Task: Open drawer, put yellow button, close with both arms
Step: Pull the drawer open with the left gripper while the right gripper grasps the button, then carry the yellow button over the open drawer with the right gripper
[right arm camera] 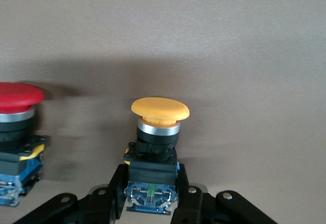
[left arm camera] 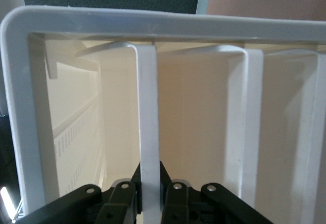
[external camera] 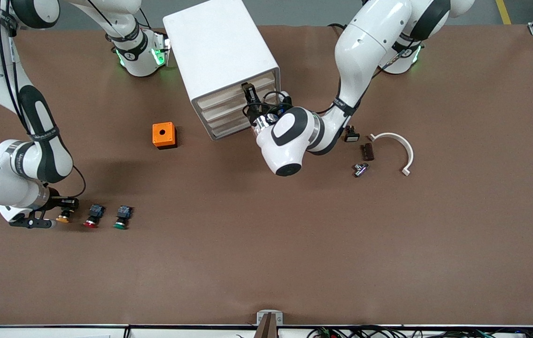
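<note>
Brown table point(external camera: 266, 263), two white arms, both hands engaged.
Near edge, right arm's end: right hand point(external camera: 65, 209) clamped on yellow button point(external camera: 63, 218), ready for lifting; farther in, left hand point(external camera: 249, 93) pinched together on drawer point(external camera: 235, 91) front lip of cabinet point(external camera: 219, 51), for pulling it open.

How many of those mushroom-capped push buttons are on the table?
3, in a row near the right arm's end: the yellow button in the right gripper, the red button beside it, then the green button.

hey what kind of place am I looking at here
Probably a robotics lab bench: two white robot arms bolted at a brown table, staged parts like push buttons and a small drawer cabinet, cables along the edge.
</note>
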You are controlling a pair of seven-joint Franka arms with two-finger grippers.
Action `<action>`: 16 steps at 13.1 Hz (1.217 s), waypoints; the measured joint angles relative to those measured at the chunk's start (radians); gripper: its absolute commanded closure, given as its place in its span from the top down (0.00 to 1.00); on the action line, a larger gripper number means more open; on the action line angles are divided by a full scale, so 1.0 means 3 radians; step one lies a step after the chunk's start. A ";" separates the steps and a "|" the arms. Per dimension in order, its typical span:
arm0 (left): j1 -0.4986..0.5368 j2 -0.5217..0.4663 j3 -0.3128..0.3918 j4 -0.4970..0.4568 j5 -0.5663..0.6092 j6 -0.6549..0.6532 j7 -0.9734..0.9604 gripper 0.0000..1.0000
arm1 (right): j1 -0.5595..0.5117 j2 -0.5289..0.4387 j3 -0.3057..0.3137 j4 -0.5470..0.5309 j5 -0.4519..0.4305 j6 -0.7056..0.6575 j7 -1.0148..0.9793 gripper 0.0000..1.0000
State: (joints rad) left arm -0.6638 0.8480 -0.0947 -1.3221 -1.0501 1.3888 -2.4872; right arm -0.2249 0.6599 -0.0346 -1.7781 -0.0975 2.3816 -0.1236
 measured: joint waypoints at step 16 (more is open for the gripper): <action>0.0743 -0.0005 0.0205 0.0076 0.0032 0.0049 0.0795 1.00 | 0.1486 -0.1485 0.0070 0.0451 0.0007 -0.2872 0.2286 0.20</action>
State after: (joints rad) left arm -0.4407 0.8467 -0.0333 -1.2994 -1.0404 1.4037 -2.2487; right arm 0.2209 0.2143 -0.0136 -1.6428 -0.0953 1.5200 0.5623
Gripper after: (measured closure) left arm 0.612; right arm 0.581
